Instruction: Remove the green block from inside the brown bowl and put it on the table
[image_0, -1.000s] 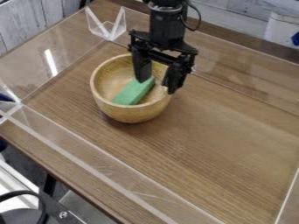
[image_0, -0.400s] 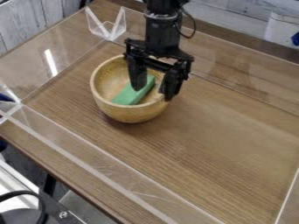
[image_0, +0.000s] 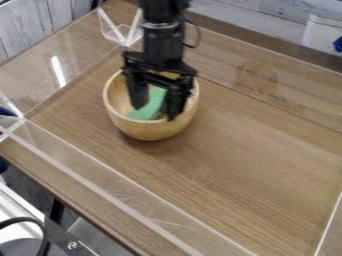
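Two spread fingers (image_0: 135, 92) astride green block (image_0: 154, 101), inside brown bowl (image_0: 120, 113) rim.

No legible text, label, brand mark, number or sign appears anywhere in the view. The counter (image_0: 241, 160) shows plain wood grain only. The clear acrylic walls (image_0: 60, 130) bordering it carry no markings. The brown bowl (image_0: 151, 122) and the green block (image_0: 151, 103) at centre left of the frame are unmarked. The dark arm (image_0: 163, 30) at upper centre shows no readable lettering at this resolution.
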